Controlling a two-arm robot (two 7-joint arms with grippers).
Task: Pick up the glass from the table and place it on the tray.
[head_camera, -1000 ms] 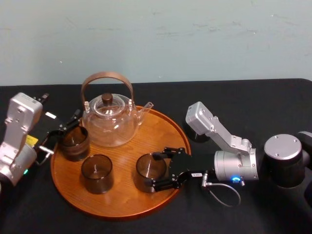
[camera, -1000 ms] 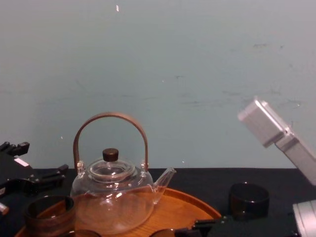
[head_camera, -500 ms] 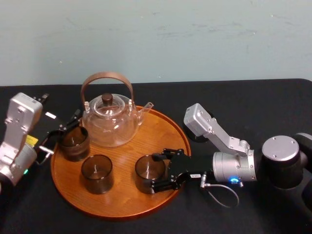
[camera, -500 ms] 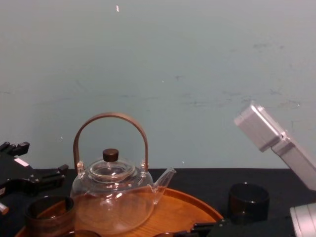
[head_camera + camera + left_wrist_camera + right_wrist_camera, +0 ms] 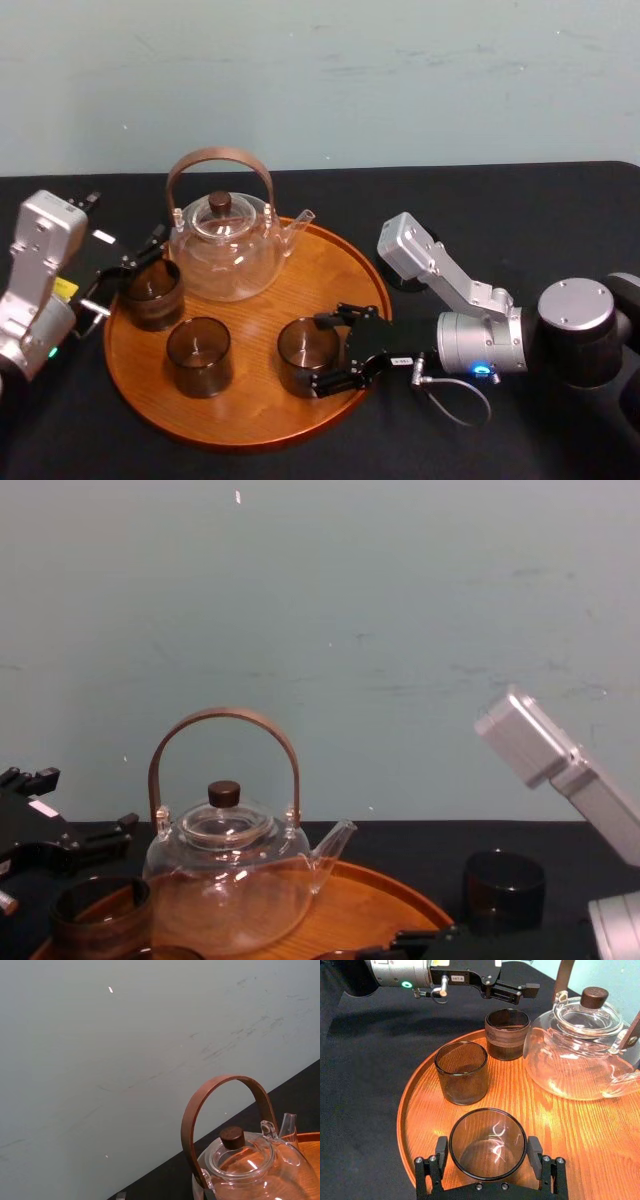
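The right pincer has opened slightly wider, its arm stretched low over the surface, elbow raised. It is open around the glass, which stands on the tray. The left pincer sits spread at the tray's left rim.

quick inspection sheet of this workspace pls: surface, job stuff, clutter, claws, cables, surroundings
surface: table, black cloth.
job's things: tray holds three glasses, the near-right glass among them; a fourth glass stands on the table right of the tray.
clutter: teapot on the tray's far side.
claws: right claw around the near-right glass; left claw by the far-left glass.
cables: grey loop at the right wrist.
surroundings: pale wall; nothing else seen.
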